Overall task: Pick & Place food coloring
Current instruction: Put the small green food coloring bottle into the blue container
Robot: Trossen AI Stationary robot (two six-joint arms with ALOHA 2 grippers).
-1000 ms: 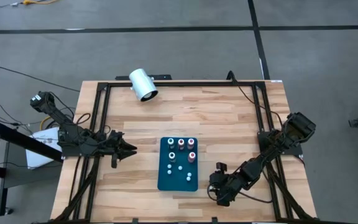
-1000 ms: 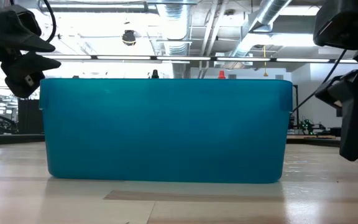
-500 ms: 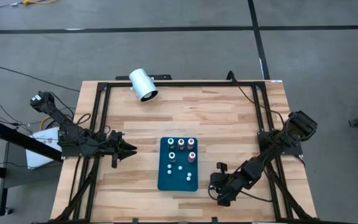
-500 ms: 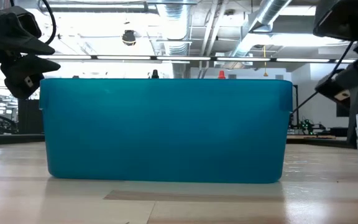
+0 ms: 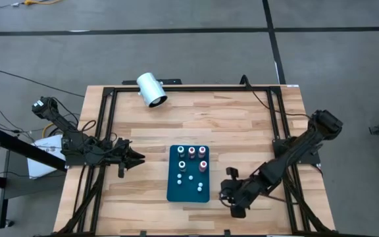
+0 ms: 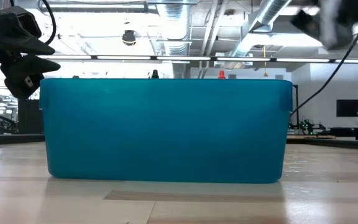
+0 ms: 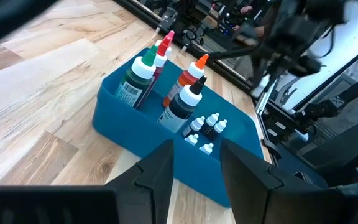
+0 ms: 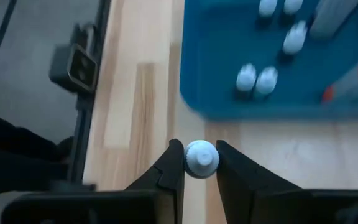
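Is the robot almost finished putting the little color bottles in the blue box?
Partly. Several bottles and small ones with white caps already stand in the blue box. The right gripper is shut on one more white-capped bottle beside the box, not yet placed. The left gripper waits off to the side.

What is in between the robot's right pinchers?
A small white-capped bottle sits clamped between the right gripper's fingers, beside the blue tray. The right wrist view shows it.

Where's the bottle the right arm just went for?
The white-capped bottle sits clamped in the right tool, seen in the right wrist view. In the high view that tool is over the wood just right of the blue bin, near its front corner.
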